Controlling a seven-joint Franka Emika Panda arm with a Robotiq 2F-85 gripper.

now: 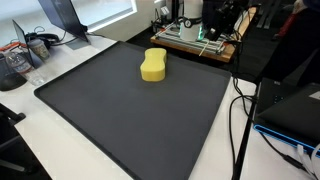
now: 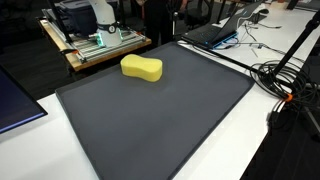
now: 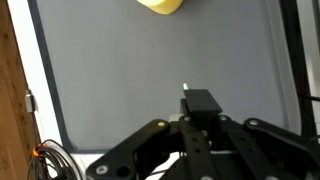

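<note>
Porous yellow foam sponge (image 1: pixel 153 65) on a matt dark mat (image 1: pixel 130 120) (smooth, rubbery-looking)

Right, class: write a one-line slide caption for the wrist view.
Gripper holding a thin pale stick over a dark mat, yellow sponge at the picture's top edge.

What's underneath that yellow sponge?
The sponge lies on a big dark mat spread over a white table. The patch of mat right beneath the sponge is hidden.

The gripper (image 3: pixel 200 102) is matte black throughout: angular linkage bars fan out low in the wrist view, narrowing to a small squared tip with a pale thin stick held in it
</note>
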